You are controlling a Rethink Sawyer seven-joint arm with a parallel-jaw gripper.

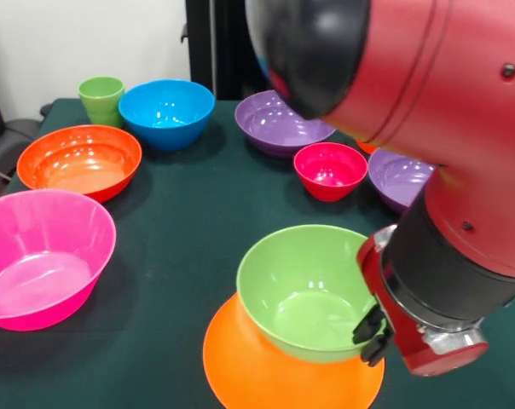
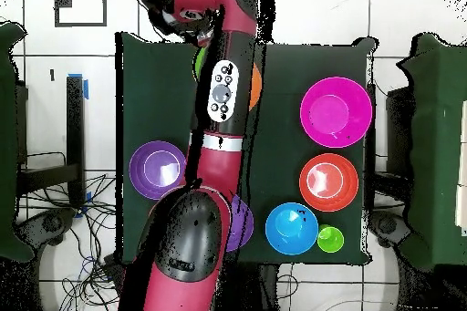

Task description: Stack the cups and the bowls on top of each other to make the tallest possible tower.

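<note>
Front view shows glossy round plastic bowls on a dark green table cloth (image 1: pixel 189 213). A green bowl (image 1: pixel 304 294) is held upright over an upturned orange bowl (image 1: pixel 266 366) near the table's front edge, the tower's start. The gripper (image 1: pixel 373 334) sits at the green bowl's right rim; it is clamped. A pink bowl (image 1: pixel 40 256), red-orange bowl (image 1: pixel 80 160), blue bowl (image 1: pixel 166 111) and tapered light-green cup (image 1: pixel 101 98) line the left, leaving bare cloth mid-table.

One cup (image 1: pixel 101 99); nine bowls (image 1: pixel 167 112) visible; one arm (image 1: pixel 462 170).
</note>
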